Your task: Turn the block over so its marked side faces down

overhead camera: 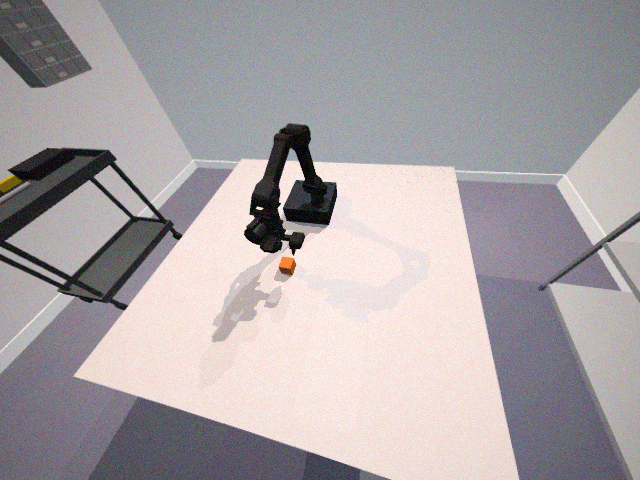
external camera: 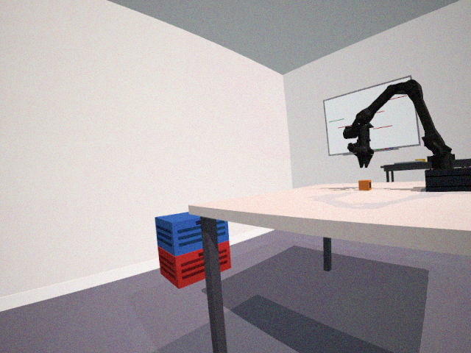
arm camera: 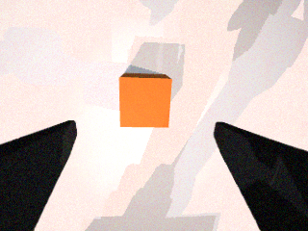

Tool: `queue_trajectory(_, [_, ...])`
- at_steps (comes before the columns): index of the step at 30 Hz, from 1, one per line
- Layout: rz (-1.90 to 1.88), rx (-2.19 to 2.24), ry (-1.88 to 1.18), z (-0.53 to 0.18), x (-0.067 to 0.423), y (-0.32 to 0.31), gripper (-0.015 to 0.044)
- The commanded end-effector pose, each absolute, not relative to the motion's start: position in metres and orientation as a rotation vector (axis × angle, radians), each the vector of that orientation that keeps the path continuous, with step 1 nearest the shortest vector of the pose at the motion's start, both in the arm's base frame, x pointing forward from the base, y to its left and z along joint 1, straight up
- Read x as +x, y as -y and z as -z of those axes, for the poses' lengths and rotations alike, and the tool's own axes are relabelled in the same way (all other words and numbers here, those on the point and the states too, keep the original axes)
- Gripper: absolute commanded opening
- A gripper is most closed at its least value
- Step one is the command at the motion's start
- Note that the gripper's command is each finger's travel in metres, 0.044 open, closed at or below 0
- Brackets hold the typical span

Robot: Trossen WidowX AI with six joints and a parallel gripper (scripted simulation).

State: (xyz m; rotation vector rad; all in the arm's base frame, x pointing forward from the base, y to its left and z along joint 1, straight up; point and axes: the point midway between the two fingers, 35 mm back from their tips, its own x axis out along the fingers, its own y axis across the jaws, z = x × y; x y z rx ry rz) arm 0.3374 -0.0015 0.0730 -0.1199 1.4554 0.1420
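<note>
A small orange block point(overhead camera: 287, 265) point(external camera: 364, 184) point(arm camera: 145, 102) rests on the white table point(overhead camera: 361, 335) point(external camera: 304, 212). In the wrist view its upper face is plain orange with no mark showing; a thin dark strip shows along its far edge. My gripper point(overhead camera: 283, 248) point(external camera: 364, 165) point(arm camera: 147, 127) is open and empty. It hangs a little way above the block, fingers pointing down, clear of it. In the wrist view the two dark fingers stand wide at either side, with the block between and beyond them.
The robot's black base point(overhead camera: 310, 201) point(external camera: 444, 178) stands on the table behind the block. A dark cart point(overhead camera: 62, 170) stands off the table's left side. Blue and red crates point(external camera: 190, 246) sit on the floor. A whiteboard point(external camera: 380, 125) hangs on the far wall.
</note>
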Motion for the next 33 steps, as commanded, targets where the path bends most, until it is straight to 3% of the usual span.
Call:
queue_trajectory(1, [-0.134, -0.130, -1.533, -0.075, 0.339, 0.001, 0.0440])
queue_trajectory(33, [-0.135, -0.130, -1.533, -0.009, 0.342, 0.000, 0.0440])
